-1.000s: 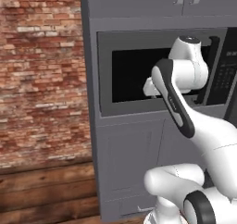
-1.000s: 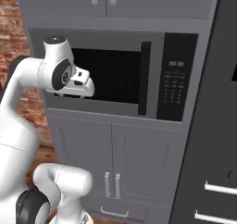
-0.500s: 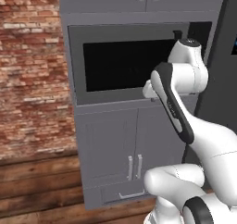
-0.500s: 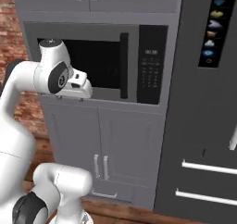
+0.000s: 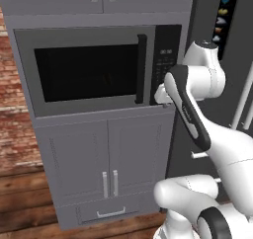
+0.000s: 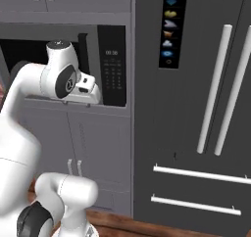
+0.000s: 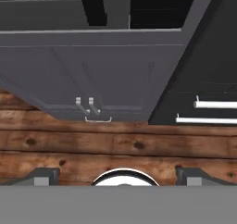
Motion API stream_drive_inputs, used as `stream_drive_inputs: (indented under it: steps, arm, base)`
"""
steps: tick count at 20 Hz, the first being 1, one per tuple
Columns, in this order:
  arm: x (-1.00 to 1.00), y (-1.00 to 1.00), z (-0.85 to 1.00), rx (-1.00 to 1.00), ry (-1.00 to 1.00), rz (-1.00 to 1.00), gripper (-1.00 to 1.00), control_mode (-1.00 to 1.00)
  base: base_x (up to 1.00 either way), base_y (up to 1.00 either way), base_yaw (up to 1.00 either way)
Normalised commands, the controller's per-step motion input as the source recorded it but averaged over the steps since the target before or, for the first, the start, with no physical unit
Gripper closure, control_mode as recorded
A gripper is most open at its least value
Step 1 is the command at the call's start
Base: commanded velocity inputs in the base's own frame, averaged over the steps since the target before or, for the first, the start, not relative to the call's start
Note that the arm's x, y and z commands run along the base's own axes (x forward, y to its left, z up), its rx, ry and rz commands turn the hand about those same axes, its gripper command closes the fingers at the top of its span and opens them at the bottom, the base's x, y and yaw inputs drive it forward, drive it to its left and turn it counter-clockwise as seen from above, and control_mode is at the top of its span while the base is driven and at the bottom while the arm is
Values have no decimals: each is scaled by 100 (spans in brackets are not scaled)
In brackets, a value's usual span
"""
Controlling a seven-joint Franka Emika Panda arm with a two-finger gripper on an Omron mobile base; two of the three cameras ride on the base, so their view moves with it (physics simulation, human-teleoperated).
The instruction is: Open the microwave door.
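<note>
The microwave door [image 5: 91, 70] is fully closed, flush in the microwave [image 5: 99, 70] above the lower cabinet doors [image 5: 106, 169]; the gripper [image 7: 118, 174] hangs apart from the handle [image 5: 142, 67], fingers spread wide, holding nothing; reaching, gripping and pulling remain.

No text but the clock display is legible; the microwave [image 5: 99, 70] button panel [image 6: 113, 73] markings are too blurred.

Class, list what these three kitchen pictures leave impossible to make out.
- Microwave door: its left part is hidden by the arm in the right base view.
- Button panel: labels too small to read.
</note>
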Motion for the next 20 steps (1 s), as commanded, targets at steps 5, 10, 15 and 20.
stream_drive_inputs:
  steps: [5, 10, 15, 20]
  arm:
    - [-26, 0, 0, 0, -4, 0, -100, -100]
    - [-43, 0, 11, 0, -18, 0, -100, -100]
    - [13, -4, 16, 0, -40, 0, -100, -100]
    - [84, 2, 13, 0, -25, -3, -100, -100]
  base:
    - [-8, 0, 0]
    - [0, 0, 0]
    - [0, 0, 0]
    - [0, 0, 0]
